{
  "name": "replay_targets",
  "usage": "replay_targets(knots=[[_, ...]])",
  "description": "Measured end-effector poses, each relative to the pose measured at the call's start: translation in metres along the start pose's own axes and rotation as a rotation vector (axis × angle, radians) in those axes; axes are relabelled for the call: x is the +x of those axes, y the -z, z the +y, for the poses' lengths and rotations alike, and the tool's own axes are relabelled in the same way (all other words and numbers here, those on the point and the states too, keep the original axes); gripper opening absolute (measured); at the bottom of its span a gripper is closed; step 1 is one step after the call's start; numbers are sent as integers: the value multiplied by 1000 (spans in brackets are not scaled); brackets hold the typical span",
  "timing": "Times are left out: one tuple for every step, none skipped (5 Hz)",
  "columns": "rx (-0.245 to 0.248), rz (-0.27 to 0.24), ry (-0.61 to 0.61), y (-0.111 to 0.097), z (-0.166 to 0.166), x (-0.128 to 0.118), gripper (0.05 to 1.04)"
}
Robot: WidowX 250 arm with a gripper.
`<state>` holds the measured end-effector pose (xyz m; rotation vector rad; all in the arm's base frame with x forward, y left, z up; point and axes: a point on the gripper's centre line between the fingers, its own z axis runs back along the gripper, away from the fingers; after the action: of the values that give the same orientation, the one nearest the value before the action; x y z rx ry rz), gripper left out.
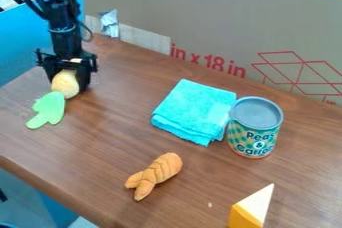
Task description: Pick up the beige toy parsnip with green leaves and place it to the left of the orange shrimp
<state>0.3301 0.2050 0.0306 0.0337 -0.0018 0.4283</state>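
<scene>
Gripper [69, 83]: at the upper left of the table [100, 142] from where I stand, pointing down.
Fingers: clamped on the pale yellow toy [65, 84], one on each side.
Pale yellow toy: between the fingers, its rounded end low.
Green leafy piece: right by the pale yellow toy; I can't tell if they touch.
Cloth [192, 108]: turquoise, folded, near the middle.
Can [255, 128]: upright, at the cloth's right edge.
Orange toy shrimp [155, 174]: lying nearer me, tail toward the lower left.
Cheese wedge [252, 210]: at the bottom right.
Cardboard [214, 17]: standing behind the table.
</scene>
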Motion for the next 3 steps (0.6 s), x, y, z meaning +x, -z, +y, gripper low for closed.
replay_targets(knots=[[-29, 1, 28, -4, -4, -9, 592], [-62, -113, 82, -38, -13, -23, 582], [-60, -157, 144, -51, -20, -44, 582]])
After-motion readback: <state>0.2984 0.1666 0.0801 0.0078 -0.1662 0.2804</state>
